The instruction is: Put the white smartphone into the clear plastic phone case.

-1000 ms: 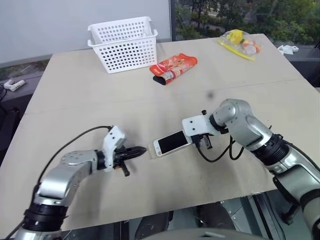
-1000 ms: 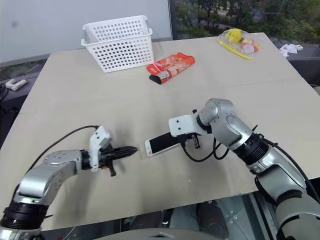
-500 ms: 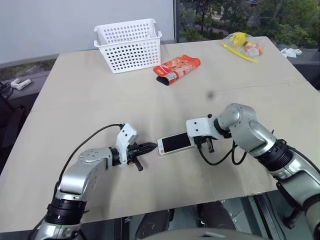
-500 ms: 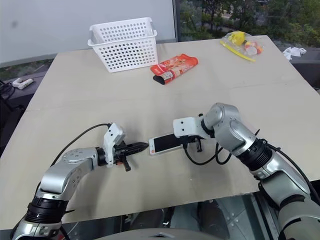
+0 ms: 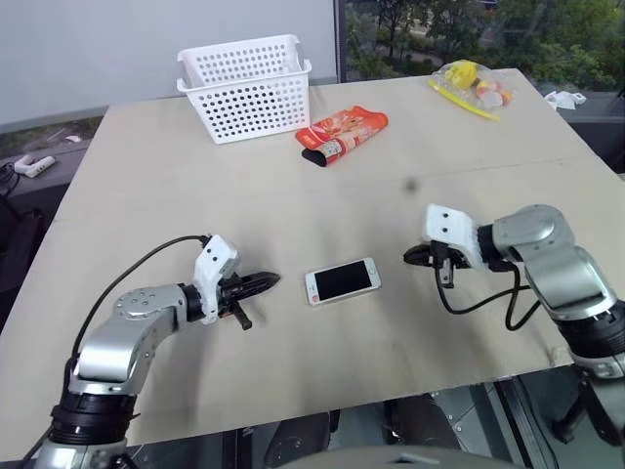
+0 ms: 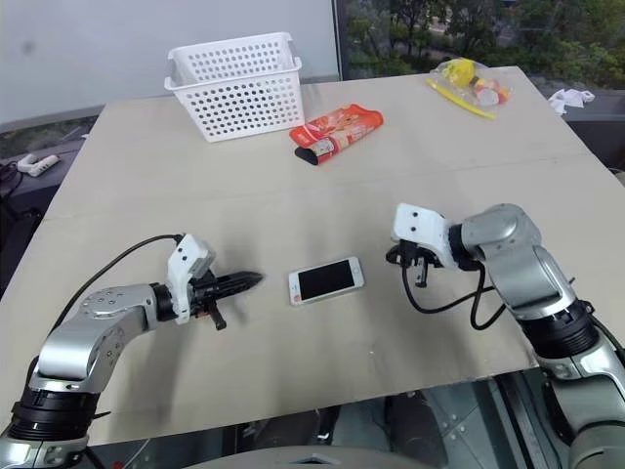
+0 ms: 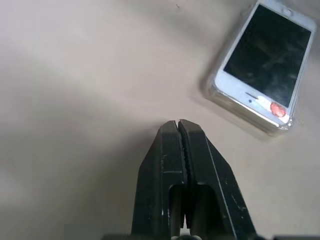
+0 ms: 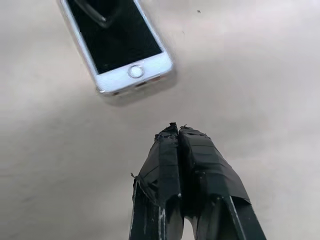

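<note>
The white smartphone (image 5: 342,281) lies flat and screen up on the table between my two grippers. In the left wrist view a thin transparent rim, the clear plastic phone case (image 7: 235,112), wraps the phone's (image 7: 265,55) edges, so the phone sits inside it. My left gripper (image 5: 273,280) is shut and empty, its tip a short gap from the phone's left end. To the right of the phone, my right gripper (image 5: 408,257) is shut with nothing held and points at the end with the home button (image 8: 135,71).
A white perforated basket (image 5: 246,86) stands at the far left of the table. A red snack pouch (image 5: 342,134) lies beside it, and a clear bag with yellow items (image 5: 471,85) lies at the far right. The table's front edge (image 5: 322,405) runs well below the phone.
My right gripper has drawn back to the right, off the phone, which now lies free on the table. My left gripper's tip, near the phone's left end before, now stands apart from it.
</note>
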You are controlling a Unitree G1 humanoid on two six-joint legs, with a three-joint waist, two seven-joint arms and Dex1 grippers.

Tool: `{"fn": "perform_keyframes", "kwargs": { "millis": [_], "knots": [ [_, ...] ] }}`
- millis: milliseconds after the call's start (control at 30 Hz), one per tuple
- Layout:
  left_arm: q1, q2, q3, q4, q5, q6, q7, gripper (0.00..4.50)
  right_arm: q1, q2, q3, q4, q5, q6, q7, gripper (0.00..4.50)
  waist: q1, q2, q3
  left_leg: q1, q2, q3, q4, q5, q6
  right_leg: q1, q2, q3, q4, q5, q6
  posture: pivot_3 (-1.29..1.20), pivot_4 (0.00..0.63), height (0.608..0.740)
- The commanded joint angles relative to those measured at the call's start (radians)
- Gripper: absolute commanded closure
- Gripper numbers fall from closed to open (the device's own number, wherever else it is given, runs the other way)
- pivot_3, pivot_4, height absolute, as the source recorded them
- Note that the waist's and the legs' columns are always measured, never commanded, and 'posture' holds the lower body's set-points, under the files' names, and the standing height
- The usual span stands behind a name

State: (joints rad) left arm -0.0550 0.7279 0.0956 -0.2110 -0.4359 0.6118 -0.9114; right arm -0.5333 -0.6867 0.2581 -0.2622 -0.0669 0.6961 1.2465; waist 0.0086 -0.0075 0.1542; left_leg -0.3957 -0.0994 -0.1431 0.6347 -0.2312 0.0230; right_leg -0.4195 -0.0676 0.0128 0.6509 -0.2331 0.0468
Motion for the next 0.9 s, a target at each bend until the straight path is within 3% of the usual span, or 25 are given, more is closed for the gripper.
{"fn": "perform_keyframes", "kwargs": {
  "millis": [33, 333, 467, 667, 900],
  "knots": [
    [0.009, 0.011, -0.045, -0.059, -0.02, 0.039, -0.019, 4.5, 0.004, -0.003, -0.015, 0.011, 0.022, -0.014, -0.052, 4.45, 0.0, 0.0, 0.0, 0.0, 0.0, 0.0, 0.0, 0.0, 0.0, 0.0, 0.0, 0.0, -0.001, 0.0, 0.0, 0.0, 0.15, 0.74],
    [-0.1, -0.077, -0.163, -0.036, 0.04, 0.065, 0.062, 4.5, -0.045, 0.022, 0.131, 0.098, -0.038, -0.096, -0.113, 4.45, 0.006, 0.0, 0.0, -0.001, 0.0, 0.001, 0.001, 0.001, -0.001, 0.0, -0.001, 0.0, -0.001, 0.0, 0.0, 0.0, 0.15, 0.74],
    [-0.154, -0.126, -0.193, 0.007, 0.079, 0.048, 0.104, 4.5, -0.074, 0.084, 0.223, 0.063, -0.055, -0.087, -0.118, 4.45, 0.001, -0.001, 0.0, 0.0, 0.0, 0.001, 0.001, 0.001, -0.001, 0.0, 0.0, 0.0, 0.0, 0.0, 0.0, 0.0, 0.15, 0.74],
    [-0.191, -0.181, -0.23, 0.018, 0.096, 0.052, 0.113, 4.5, -0.084, 0.185, 0.261, -0.016, -0.041, 0.017, -0.149, 4.45, -0.004, -0.001, -0.001, 0.002, 0.0, 0.001, 0.001, 0.001, -0.001, 0.002, 0.0, 0.001, 0.003, 0.0, 0.0, 0.0, 0.15, 0.74],
    [-0.16, -0.171, -0.197, 0.021, 0.129, 0.023, 0.124, 4.5, -0.005, 0.012, 0.104, 0.015, -0.04, 0.0, -0.164, 4.45, 0.009, -0.001, -0.001, 0.004, 0.0, 0.0, 0.005, -0.001, 0.002, 0.004, 0.001, -0.001, 0.007, 0.0, 0.0, 0.0, 0.15, 0.74]
  ]
}}
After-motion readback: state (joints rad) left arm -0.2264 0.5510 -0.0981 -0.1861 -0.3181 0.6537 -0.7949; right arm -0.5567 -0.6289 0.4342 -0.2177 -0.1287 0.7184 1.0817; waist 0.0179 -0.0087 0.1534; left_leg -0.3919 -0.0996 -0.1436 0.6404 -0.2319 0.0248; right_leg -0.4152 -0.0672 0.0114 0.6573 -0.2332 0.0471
